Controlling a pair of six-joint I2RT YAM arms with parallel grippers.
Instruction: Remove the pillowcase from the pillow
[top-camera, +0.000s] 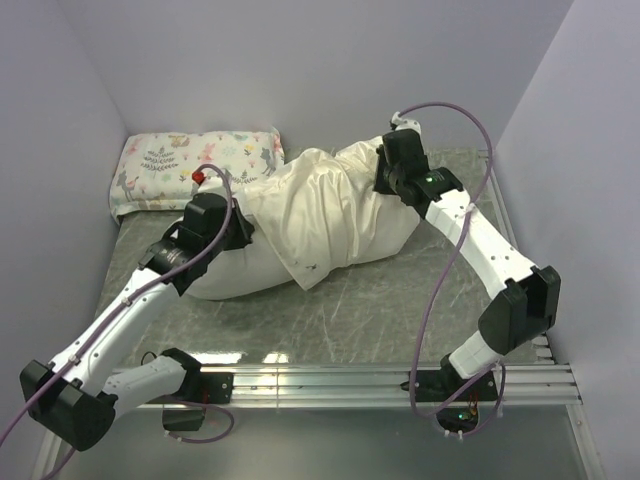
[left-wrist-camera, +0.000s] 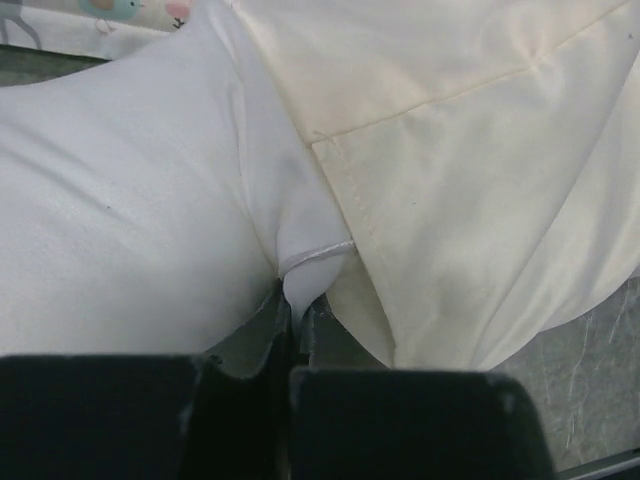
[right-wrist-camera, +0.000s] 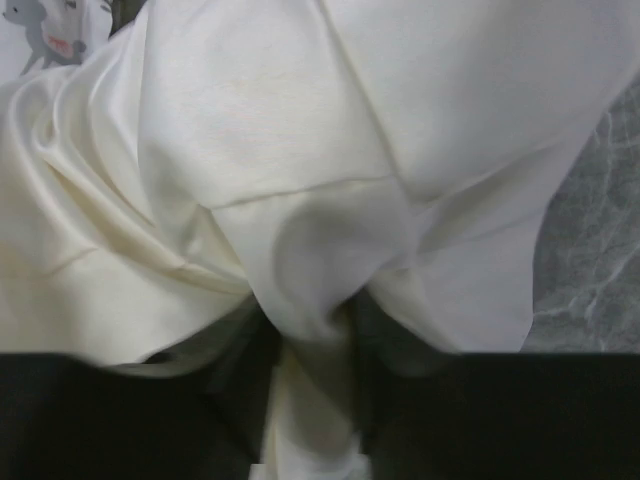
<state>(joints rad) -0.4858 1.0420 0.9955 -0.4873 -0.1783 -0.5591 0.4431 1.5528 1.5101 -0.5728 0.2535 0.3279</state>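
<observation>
Beside the printed pillow (top-camera: 190, 160), on the table (top-camera: 400, 300), the pillow (top-camera: 235, 275) lies on a slant. Its bare white end sits just in front of the printed pillow, and its long axis runs off to that pillow's right and toward the back. The pillowcase (top-camera: 335, 205) covers the end farther from the printed pillow, with its hemmed opening facing the bare end. The left claw (left-wrist-camera: 293, 318) is pinched tight on white pillow fabric just beside the hem. The right claw (right-wrist-camera: 312, 360) is clamped on a bunched fold of pillowcase at the end farthest from the printed pillow.
</observation>
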